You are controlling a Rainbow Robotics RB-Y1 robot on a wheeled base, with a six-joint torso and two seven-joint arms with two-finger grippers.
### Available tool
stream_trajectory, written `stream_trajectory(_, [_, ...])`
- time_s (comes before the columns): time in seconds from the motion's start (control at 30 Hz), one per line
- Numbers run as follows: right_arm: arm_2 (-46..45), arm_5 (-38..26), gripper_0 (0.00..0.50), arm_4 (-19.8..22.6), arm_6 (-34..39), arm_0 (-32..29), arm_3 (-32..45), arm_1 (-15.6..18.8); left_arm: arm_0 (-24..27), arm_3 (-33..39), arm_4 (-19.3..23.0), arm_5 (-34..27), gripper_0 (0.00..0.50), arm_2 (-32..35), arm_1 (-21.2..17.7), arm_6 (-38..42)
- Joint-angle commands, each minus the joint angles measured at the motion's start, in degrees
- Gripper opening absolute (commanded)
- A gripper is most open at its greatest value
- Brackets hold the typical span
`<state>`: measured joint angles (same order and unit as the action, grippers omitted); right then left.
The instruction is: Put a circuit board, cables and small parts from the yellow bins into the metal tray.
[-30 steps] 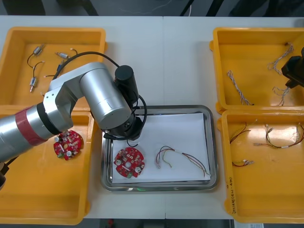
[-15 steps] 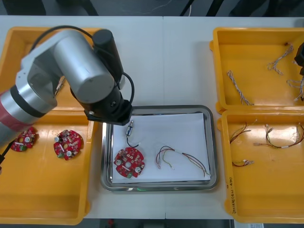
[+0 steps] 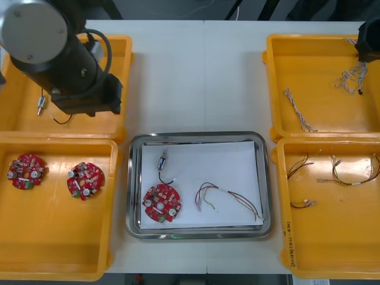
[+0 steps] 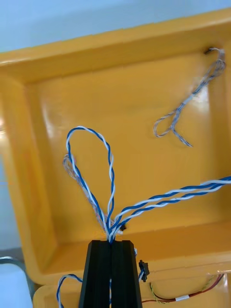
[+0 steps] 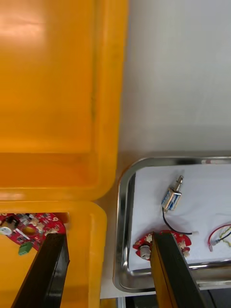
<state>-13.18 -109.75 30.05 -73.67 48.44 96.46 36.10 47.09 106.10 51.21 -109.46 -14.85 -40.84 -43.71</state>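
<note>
Metal tray [image 3: 202,136] holds circuit board [image 3: 161,202], small metal part [image 3: 162,160], red-yellow cable [image 3: 228,198]. Only the blue-white cable [image 4: 111,173] is left to add, pinched by the right gripper [image 4: 111,243] over the bench's far right corner; left gripper [image 5: 108,238] hangs spread far left.

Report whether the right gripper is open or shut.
Shut on the blue and white cable: fingers of the right gripper press together, strands pinched between them.

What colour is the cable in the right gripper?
Twisted blue and white cable; best seen in right wrist view.
</note>
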Motion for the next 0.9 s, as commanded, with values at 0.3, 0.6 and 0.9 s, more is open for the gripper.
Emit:
stream_trajectory(0.3, [11.25,-0.25,0.0,13.9,-4.99,-1.69,14.81,5.3,2.39,-8.98,-0.67,-0.54,0.5,8.61,-6.36,-16.49])
stream_trajectory(0.6, [18.1,-0.25,0.0,22.69,-7.63,-3.09,24.04,5.65,2.39,-14.34,-4.19,-0.54,0.5,10.11,-7.85,-27.21])
stream_trajectory(0.9, [26.19,-0.25,0.0,23.92,-18.79,-3.09,28.69,5.3,2.65,-19.87,-6.91,-0.54,0.5,10.19,-8.12,-38.64])
